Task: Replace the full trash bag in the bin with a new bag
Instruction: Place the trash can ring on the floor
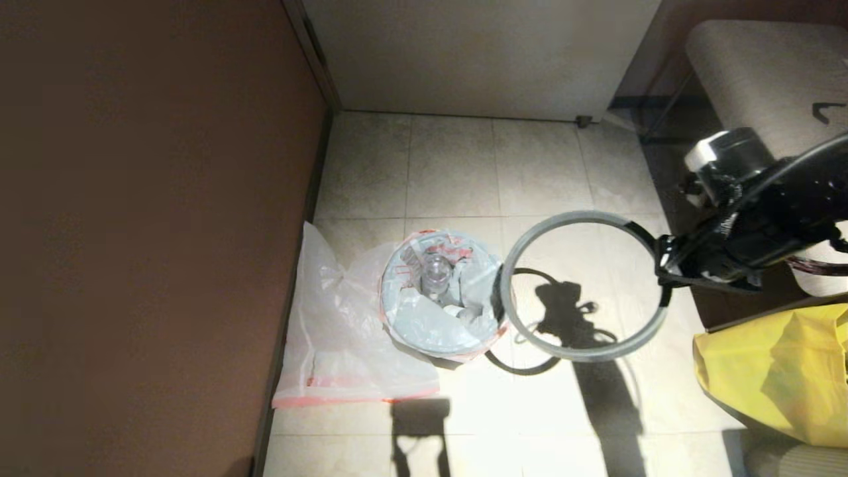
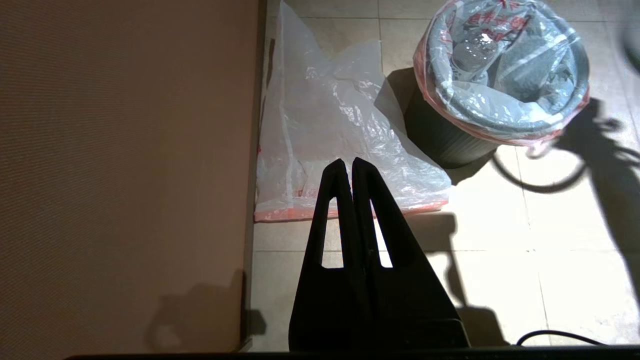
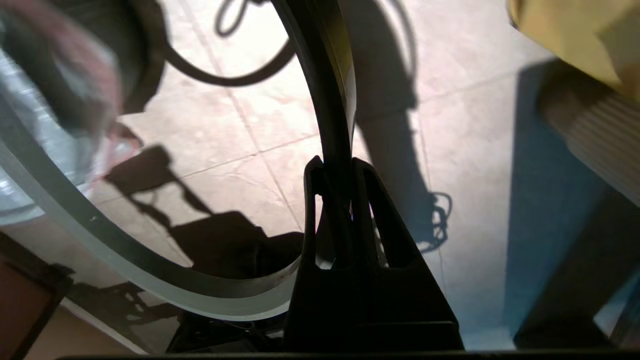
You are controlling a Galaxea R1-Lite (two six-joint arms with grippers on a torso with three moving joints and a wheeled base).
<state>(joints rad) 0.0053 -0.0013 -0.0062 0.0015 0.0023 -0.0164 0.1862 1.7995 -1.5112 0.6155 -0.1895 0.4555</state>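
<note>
Right gripper fingers clamp the grey hoop, lifted beside the bin; left gripper clenched.

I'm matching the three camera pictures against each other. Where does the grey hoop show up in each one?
Head view: grey hoop hangs right of centre, off the bin, clamped in the right tool.
Left wrist view: only a blurred sliver at the upper right edge.
Right wrist view: grey hoop arcs across the left half up between the fingers.
Shared landmark: the full trash bag, in the bin.
</note>
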